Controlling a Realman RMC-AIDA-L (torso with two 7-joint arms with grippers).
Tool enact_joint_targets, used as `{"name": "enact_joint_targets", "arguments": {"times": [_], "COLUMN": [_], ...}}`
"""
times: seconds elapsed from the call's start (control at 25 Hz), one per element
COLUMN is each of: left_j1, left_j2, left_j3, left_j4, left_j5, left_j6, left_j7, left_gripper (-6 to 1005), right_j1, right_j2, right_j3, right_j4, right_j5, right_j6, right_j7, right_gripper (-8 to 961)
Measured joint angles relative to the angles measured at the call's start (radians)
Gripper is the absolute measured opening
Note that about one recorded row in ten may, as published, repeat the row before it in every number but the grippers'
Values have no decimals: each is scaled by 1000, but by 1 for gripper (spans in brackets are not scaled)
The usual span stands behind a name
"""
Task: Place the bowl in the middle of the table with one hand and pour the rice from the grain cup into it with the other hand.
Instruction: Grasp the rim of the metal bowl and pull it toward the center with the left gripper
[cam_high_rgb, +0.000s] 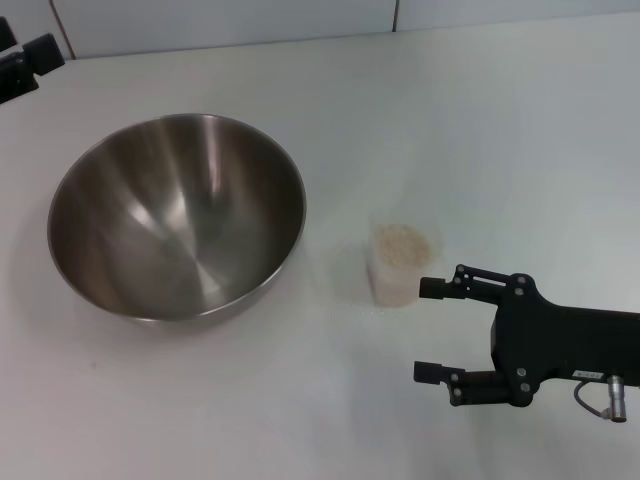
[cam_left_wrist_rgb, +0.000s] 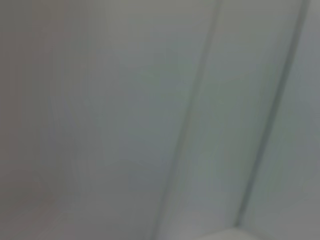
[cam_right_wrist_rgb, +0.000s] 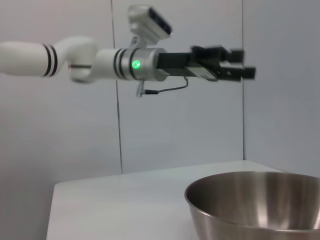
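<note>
The steel bowl (cam_high_rgb: 178, 215) stands empty on the white table (cam_high_rgb: 300, 400), left of centre; its rim also shows in the right wrist view (cam_right_wrist_rgb: 260, 200). The grain cup (cam_high_rgb: 402, 265) stands upright to the bowl's right, filled with pale rice (cam_high_rgb: 402, 243). My right gripper (cam_high_rgb: 429, 330) is open and empty, just right of and nearer than the cup; its farther fingertip (cam_high_rgb: 432, 288) is beside the cup's wall. My left gripper (cam_high_rgb: 25, 60) is at the far left edge, raised high above the table in the right wrist view (cam_right_wrist_rgb: 247, 62), open and empty.
A grey panelled wall (cam_high_rgb: 230, 25) runs along the table's far edge. The left wrist view shows only wall panels (cam_left_wrist_rgb: 150, 120) and a sliver of white tabletop. Bare tabletop lies in front of the bowl and behind the cup.
</note>
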Motion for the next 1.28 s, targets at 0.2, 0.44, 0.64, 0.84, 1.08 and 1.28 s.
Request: {"name": "enact_joint_targets", "arguments": {"times": [0.2,0.44,0.64,0.84,1.08,1.28], "left_j1": [-69,-176,-234,-267,-286,-298], "left_j2": [3,0,-3,-3,-3,-3], "left_j3": [32,126,157,160,161,162], "left_j4": [179,185,93,7,-55,-97], "left_j5": [407,776,854,889,925,937], "left_j6": [-117,-120,-120,-128,-153,-161], "left_j7": [-324,-522,-530,-517,-511,-502], "left_gripper": [807,792,781,769,755,743], "right_j1": [0,0,0,0,0,0], "right_j2": [0,0,0,0,0,0], "right_j3": [0,0,0,0,0,0], "right_j4": [2,4,3,2,1,1], "right_j5": [1,3,3,3,3,2], "right_j6": [-3,-5,-5,0,3,4], "right_j7": [0,0,1,1,2,3], "right_gripper": [802,799,797,795,793,790]}}
